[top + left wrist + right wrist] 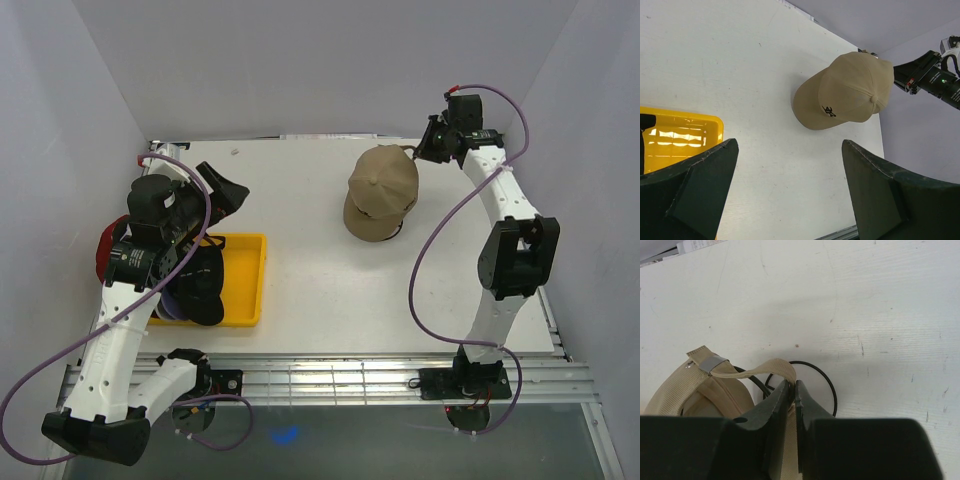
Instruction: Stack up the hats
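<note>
Nearest, on the left of the counter (320,250), the yellow tray (250,290) holds the hats not yet stacked: a black hat (203,285) on top, with a purple brim and a red edge showing from under the left arm. They look heaped there as the supply to draw from.

Above the tray's far edge hangs the left hand (789,150), its fingers spread wide and gripping nothing. It seems placed to reach down for the next hat.

Farther off and to the right, the tan hat (382,190) sits crown-up over a black wire stand (827,378), which props it in shape as the base of the stack.

Farthest back, the right hand (794,385) is pinched tight on the hat's rear strap (775,367), probably to steady or settle it there.
</note>
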### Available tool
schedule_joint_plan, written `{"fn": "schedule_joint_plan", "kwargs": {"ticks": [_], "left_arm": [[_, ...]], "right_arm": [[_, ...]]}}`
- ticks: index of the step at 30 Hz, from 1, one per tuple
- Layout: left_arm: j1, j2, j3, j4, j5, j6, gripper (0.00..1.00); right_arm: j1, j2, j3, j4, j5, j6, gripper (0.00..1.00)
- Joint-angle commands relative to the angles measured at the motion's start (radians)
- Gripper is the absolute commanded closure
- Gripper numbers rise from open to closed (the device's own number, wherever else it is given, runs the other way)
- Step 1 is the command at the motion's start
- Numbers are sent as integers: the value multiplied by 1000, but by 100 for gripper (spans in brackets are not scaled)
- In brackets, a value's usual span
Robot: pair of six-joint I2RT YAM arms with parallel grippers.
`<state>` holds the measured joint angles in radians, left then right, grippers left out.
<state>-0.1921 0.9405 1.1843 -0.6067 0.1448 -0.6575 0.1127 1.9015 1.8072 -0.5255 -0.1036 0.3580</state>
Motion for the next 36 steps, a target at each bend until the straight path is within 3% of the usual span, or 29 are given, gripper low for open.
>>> {"fn": "schedule_joint_plan", "kwargs": {"ticks": [1, 36], "left_arm": [[-4, -9, -8, -5, -14, 16, 5], [-4, -16, -15, -19, -25, 30, 5]], "right_arm": [[1, 19, 56, 2, 16, -22, 85], [15, 136, 188, 36, -22, -37, 84]]}}
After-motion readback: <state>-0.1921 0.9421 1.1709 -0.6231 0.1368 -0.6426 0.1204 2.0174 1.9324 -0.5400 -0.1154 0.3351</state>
